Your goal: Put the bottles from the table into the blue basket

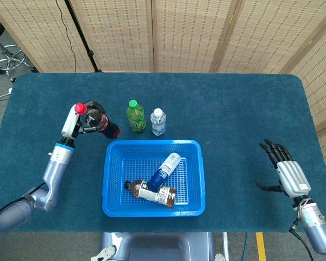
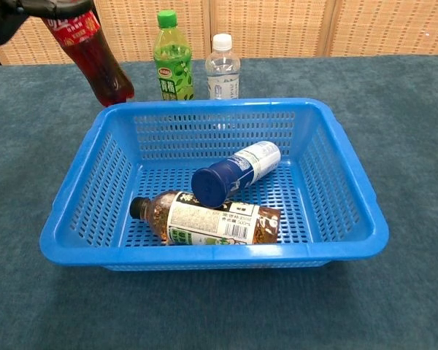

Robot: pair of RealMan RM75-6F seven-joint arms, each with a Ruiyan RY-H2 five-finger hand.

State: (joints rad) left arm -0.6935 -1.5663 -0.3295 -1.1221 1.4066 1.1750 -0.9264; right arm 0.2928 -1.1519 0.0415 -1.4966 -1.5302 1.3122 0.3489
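My left hand [image 1: 82, 119] grips the red-capped cola bottle [image 1: 95, 121], lifted and tilted, left of the blue basket [image 1: 111, 185]; in the chest view the cola bottle [image 2: 93, 62] leans at the top left, with the left hand [image 2: 14, 7] at the frame's edge. A green bottle [image 1: 134, 116] and a clear water bottle [image 1: 158, 122] stand upright behind the basket. Inside the basket lie a brown tea bottle [image 1: 151, 192] and a blue-capped white bottle [image 1: 164, 170]. My right hand [image 1: 285, 172] hovers open at the table's right front, far from the bottles.
Folding screens stand behind the table. A stool [image 1: 6, 57] and a stand's pole [image 1: 80, 35] are at the far left, off the table. The dark blue tabletop [image 1: 233, 119] stretches bare between the basket and my right hand.
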